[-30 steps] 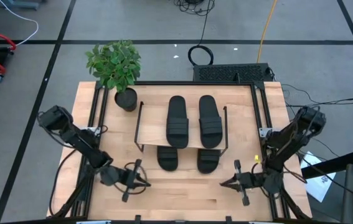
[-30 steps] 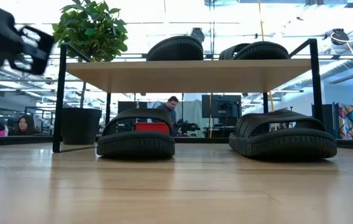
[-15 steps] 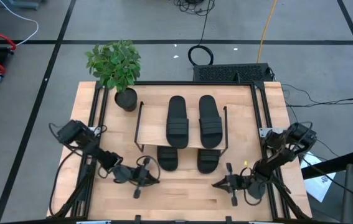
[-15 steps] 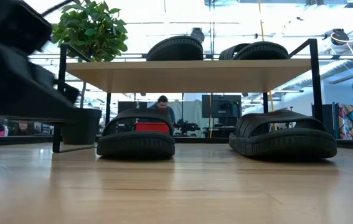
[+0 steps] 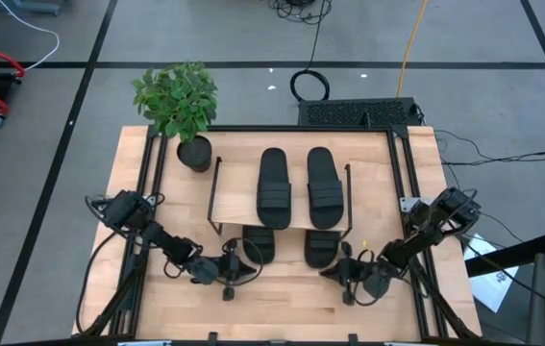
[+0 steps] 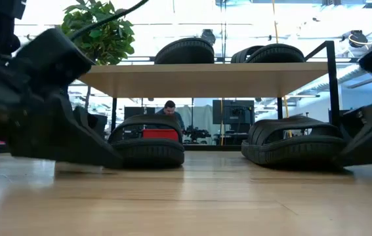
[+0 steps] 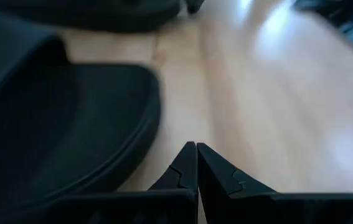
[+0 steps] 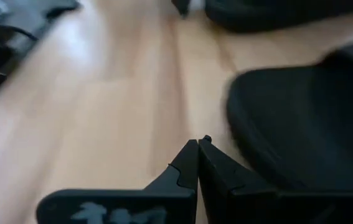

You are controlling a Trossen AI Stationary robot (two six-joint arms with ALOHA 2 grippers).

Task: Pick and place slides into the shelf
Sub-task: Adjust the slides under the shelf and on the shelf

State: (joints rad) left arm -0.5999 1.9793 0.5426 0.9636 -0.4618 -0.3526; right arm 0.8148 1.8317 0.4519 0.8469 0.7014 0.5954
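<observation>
Two black slides (image 5: 274, 187) (image 5: 323, 187) lie side by side on the shelf's light top board (image 5: 238, 197). Two more slides (image 5: 258, 248) (image 5: 322, 248) rest on their soles on the table under the shelf, with their near ends sticking out. My left gripper (image 5: 241, 263) is low over the table, shut, just beside the near end of the left lower slide (image 7: 58, 124). My right gripper (image 5: 333, 271) is shut and sits the same way beside the right lower slide (image 8: 307, 124). In both wrist views a strip of bare wood shows between fingertips and sole.
A potted plant (image 5: 176, 101) stands at the table's far left corner, beside the shelf's black wire leg (image 5: 212, 197). Bare tabletop (image 5: 286, 298) lies along the near edge between the arms. In the low view both arms (image 6: 41, 111) (image 6: 369, 131) flank the lower slides; people sit far behind.
Both arms have swung in from the table's outer sides toward the middle and dropped low to the table. The left gripper moved toward the table's right, the right gripper toward its left, each ending by a lower slide's near end. The slides have not moved.
</observation>
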